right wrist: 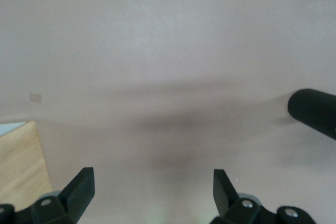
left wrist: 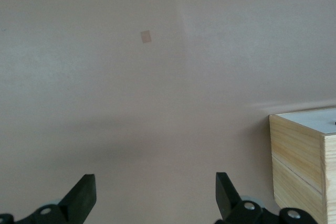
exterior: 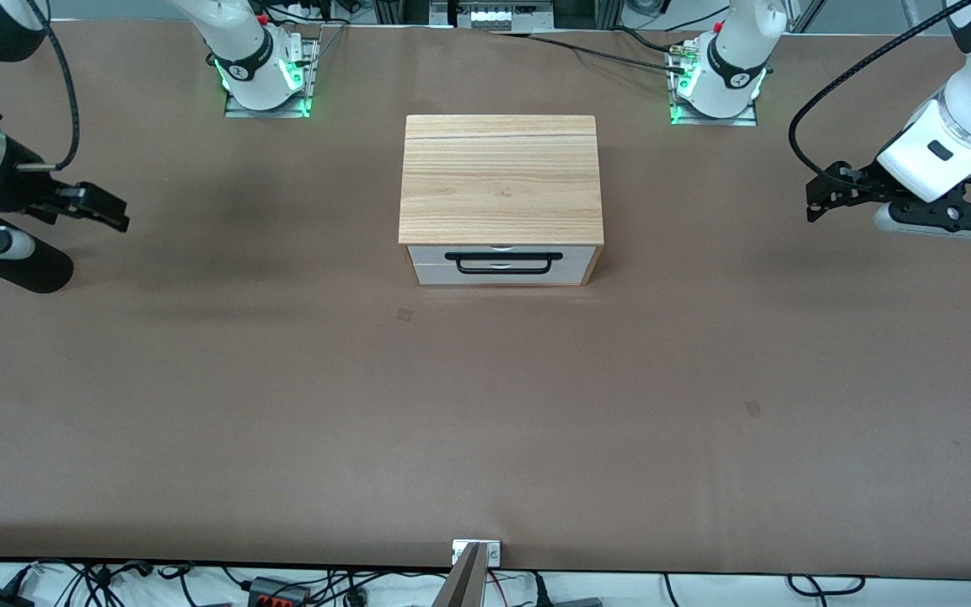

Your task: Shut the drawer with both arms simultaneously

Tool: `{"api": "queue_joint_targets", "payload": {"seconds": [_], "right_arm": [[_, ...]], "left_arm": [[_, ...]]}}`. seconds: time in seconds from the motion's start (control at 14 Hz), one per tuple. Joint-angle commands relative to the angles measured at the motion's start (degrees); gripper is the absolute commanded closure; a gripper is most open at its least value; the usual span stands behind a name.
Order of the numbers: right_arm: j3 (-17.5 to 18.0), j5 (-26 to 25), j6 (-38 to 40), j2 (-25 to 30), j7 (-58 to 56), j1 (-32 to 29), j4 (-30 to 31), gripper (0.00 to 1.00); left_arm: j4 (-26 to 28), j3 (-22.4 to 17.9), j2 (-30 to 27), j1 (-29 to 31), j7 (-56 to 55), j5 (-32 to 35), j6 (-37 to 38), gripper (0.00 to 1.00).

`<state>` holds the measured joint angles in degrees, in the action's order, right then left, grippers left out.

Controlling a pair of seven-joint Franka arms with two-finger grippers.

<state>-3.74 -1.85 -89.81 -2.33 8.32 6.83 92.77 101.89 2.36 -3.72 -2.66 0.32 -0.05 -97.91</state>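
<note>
**Both arms wide of the drawer**

Left gripper (exterior: 814,196) and right gripper (exterior: 106,211) hang with fingers (left wrist: 84,195) released, grasping nothing, over the bench (exterior: 283,405) ends. The drawer (exterior: 502,261) sits mid-bench between them, its white front and long handle facing the front camera, seemingly almost shut; both arms look equally distant.

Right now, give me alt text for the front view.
A light oak box sits mid-table, its white-fronted drawer with black bar handle looking pushed in. The left end effector and right end effector hover open over bare table at either end.
</note>
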Motion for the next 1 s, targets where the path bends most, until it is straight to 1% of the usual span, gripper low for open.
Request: {"api": "queue_joint_targets", "payload": {"seconds": [0.0,0.07,0.14,0.29,0.71,0.93], "right_arm": [[2.3,-1.1,-1.9,3.2,-4.2,-3.7,4.1,0.0],[2.3,-1.1,-1.9,3.1,-7.7,-3.8,4.0,0.0],[2.2,-1.1,-1.9,2.9,-8.5,-4.3,3.7,0.0],[2.2,-1.1,-2.3,1.2,-8.2,-3.9,3.0,0.0],[1.7,-1.1,-2.3,1.0,-8.8,-4.3,1.5,0.0],[1.7,-1.2,-2.3,1.0,-8.9,-4.3,1.2,0.0]], "left_arm": [[0.8,0.2,-1.1,-0.2,-0.1,1.4,0.1,0.0],[0.8,0.2,-1.0,-0.2,0.2,1.4,0.2,0.0],[0.8,0.3,-1.0,-0.7,0.2,1.5,0.3,0.0],[0.8,0.7,-1.1,-0.7,0.2,1.5,0.4,0.0],[0.6,0.8,-1.1,-0.7,0.1,1.4,1.5,0.0],[-1.4,0.8,-0.1,-0.8,0.1,1.4,3.4,0.0]]}}
